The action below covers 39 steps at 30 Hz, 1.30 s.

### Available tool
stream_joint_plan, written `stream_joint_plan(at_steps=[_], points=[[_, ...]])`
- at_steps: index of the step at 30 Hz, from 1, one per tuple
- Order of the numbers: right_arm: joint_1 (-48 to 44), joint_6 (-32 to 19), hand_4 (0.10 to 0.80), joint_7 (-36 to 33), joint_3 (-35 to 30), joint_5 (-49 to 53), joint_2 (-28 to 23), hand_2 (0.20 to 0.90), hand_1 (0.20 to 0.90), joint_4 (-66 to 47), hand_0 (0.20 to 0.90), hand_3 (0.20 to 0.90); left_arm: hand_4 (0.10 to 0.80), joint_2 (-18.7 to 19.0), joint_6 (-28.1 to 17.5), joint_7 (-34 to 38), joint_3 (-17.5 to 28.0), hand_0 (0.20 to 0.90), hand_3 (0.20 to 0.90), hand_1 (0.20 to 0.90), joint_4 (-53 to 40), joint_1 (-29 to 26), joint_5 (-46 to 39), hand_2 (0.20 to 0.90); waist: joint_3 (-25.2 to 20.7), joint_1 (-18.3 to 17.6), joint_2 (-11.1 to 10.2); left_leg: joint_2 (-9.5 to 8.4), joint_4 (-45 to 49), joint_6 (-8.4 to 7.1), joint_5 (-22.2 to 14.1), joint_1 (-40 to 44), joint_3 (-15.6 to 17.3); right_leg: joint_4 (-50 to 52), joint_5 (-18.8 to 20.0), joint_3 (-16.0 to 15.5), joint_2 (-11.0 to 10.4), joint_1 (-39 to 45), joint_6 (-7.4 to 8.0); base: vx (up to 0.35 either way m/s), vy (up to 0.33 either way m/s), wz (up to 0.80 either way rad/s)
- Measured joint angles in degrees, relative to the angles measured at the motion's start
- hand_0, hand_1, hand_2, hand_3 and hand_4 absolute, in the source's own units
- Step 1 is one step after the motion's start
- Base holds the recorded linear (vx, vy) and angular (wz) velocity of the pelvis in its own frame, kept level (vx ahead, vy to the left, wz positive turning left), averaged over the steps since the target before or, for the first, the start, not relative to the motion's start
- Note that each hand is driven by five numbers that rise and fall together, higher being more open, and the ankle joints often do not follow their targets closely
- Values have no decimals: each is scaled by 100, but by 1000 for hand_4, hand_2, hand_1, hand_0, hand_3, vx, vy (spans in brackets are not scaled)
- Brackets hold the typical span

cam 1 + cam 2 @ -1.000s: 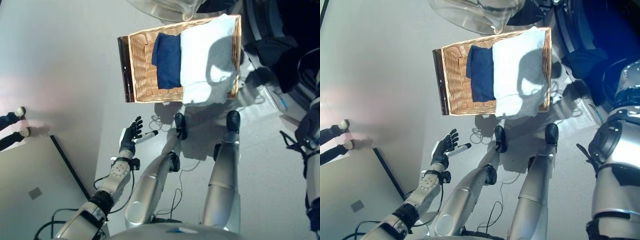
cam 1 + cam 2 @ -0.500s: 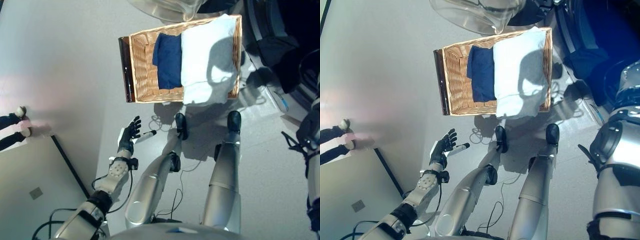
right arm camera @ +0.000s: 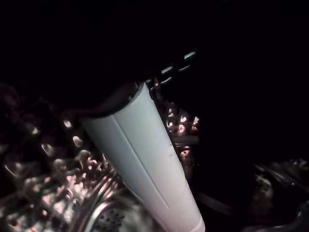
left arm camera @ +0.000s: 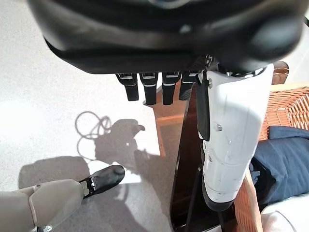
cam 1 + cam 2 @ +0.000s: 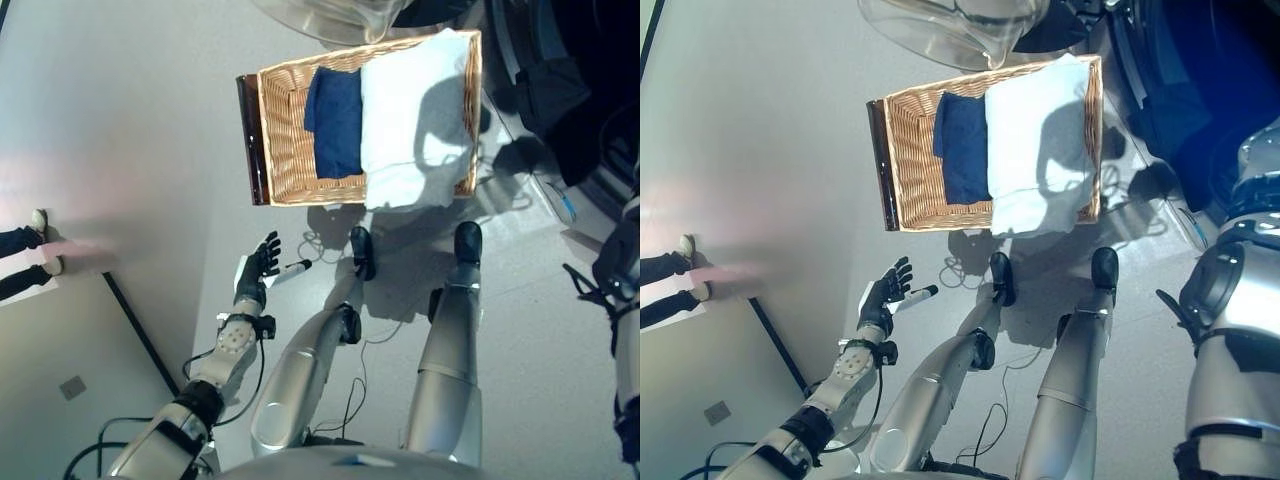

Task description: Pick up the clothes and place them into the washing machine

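The clothes lay in the wicker basket on a dark wooden stand ahead of the robot: a dark blue garment folded flat beside a larger white cloth whose near edge spilled over the basket's rim; both looked soft, light and limp, likely to sag and trail when lifted, so a bunched pinch at a fold or the overhanging white edge seemed the surest hold, gathering enough fabric to stop it slipping; the left hand hovered high over the floor, well short of the basket, fingers spread and straight, holding nothing; the right hand showed only in its own wrist view, inside the washing machine's perforated metal drum, thumb extended; whether its fingers were apart or curled could not be told in the dark
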Motion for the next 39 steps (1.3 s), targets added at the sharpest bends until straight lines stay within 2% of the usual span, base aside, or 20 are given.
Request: stream_joint_plan(at_steps=[5, 8, 9, 10, 12, 14, 17, 20, 24, 30, 34, 39], points=[[0, 254, 800, -125, 179, -295, -42, 900, 900, 96, 900, 900, 800, 3, -1, 3, 6, 900, 900, 900, -11, 0, 1, 900, -14, 2, 18, 11, 49, 6, -6, -2, 17, 2, 15, 7, 2, 18, -3, -11, 3, 0], [22, 697, 800, -332, 415, -794, -117, 900, 900, 351, 900, 900, 800, 3, 4, 3, 4, 900, 900, 900, -52, 8, 7, 900, -29, 0, 38, 27, 125, 34, -32, 9, 15, -4, 19, -17, 11, 91, -8, -14, 1, 1], [142, 1018, 800, -449, 702, -1262, -171, 900, 900, 404, 900, 900, 800, 11, 1, 5, 12, 900, 900, 900, -152, 27, 9, 900, -30, 7, 40, 29, 164, 62, -53, 9, 16, -2, 19, -19, 9, 111, -8, 0, 0, 0], [163, 1130, 800, -475, 807, -1424, -186, 900, 900, 403, 900, 900, 800, 18, 0, 4, 15, 900, 900, 900, -185, 30, 12, 900, -30, 5, 40, 27, 170, 67, -56, 9, 19, 0, 21, -18, 8, 112, -10, -35, 0, 0], [347, 1778, 800, -540, 1419, -2691, -284, 900, 900, 398, 900, 900, 800, 46, -9, 3, 60, 900, 900, 900, -294, 19, 41, 900, -30, -18, 40, 31, 256, 98, -83, 11, 22, -3, 32, -20, 5, 170, -9, 0, 0, 0], [481, 2201, 800, -514, 1760, -3584, -303, 900, 900, 380, 900, 900, 800, 53, -10, 1, 162, 900, 900, 900, -364, 20, 152, 900, -30, -17, 40, 51, 390, 161, -163, 13, 26, -1, 32, -24, 8, 231, -10, -7, 15, -2], [693, 2744, 800, -501, 2111, -4601, -297, 900, 900, 263, 900, 900, 800, 72, -105, 13, 387, 900, 900, 900, -426, 30, 233, 900, -34, -2, 45, 62, 409, 164, -181, 14, 53, -43, 45, -22, 13, 249, -15, -9, 33, -5], [838, 3124, 800, -504, 2169, -5377, -225, 900, 900, 198, 900, 900, 800, 72, -114, 42, 488, 900, 900, 900, -421, 27, 264, 900, -35, -1, 47, 107, 418, 164, -196, 29, 67, -221, 156, -37, 41, 355, 1, -5, 34, -9], [1164, 3444, 800, -522, 2123, -6131, -177, 900, 900, 38, 900, 900, 800, 67, -116, 46, 498, 900, 900, 900, -422, 24, 363, 900, -35, 1, 47, 106, 422, 183, -213, 105, 65, -317, 173, -43, 33, 485, 15, 4, 30, -1], [1659, 3592, 800, -501, 1972, -6634, 169, 900, 900, -611, 900, 900, 800, 61, -117, 116, 509, 900, 900, 900, -417, 19, 478, 900, -40, -24, 53, 128, 403, 204, -240, 319, 74, -388, 175, -57, 45, 713, 17, 12, 19, -5], [1956, 3588, 800, -568, 1842, -6881, 574, 900, 900, -1175, 900, 900, 800, 24, -109, 183, 621, 900, 900, 900, -357, 39, 482, 900, -41, -147, 54, 152, 445, 200, -266, 349, 57, -395, 174, -82, 60, 787, 13, 0, 0, 0], [2892, 3183, 800, -624, 1939, -7027, 1308, 900, 900, -2128, 900, 900, 800, -25, -113, 257, 683, 900, 900, 900, -362, 49, 549, 900, -43, -183, 57, 210, 499, 189, -351, 498, 89, -459, 161, -83, 103, 971, -9, 6, 5, -8]])
